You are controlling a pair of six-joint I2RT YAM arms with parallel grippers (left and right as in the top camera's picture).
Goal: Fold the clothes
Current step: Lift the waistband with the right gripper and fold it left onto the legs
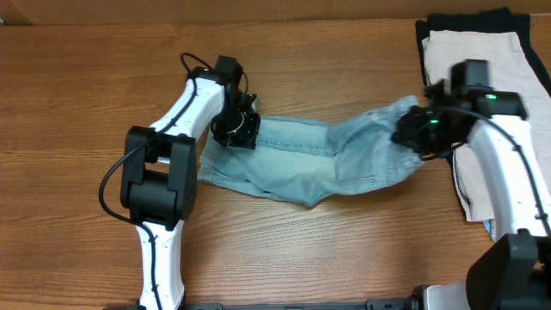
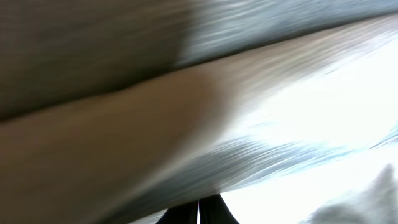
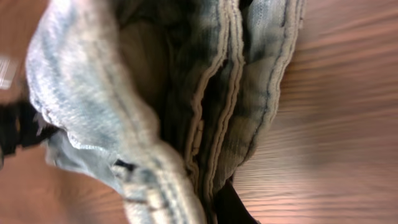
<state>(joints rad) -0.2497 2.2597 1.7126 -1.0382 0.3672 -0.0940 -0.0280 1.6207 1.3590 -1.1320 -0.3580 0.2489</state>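
jeans (image 1: 318, 164) stretched out mid bench (image 1: 77, 69), kinda rumpled, left arm (image 1: 185, 108) down on the end nearer the left edge, its jaws shut, right arm (image 1: 508, 164) jaws pinching the other end, bunched up, pile (image 1: 478, 43) of clothes at back right corner

Table (image 1: 344, 258) open near-side; clothes pile (image 1: 448, 47) blocks far right.

Jeans (image 1: 318, 159) across table (image 1: 86, 86) ctr; L gripper (image 1: 237, 129) on their L end, R gripper (image 1: 413, 131) on R end; clothes pile (image 1: 478, 47) far R.
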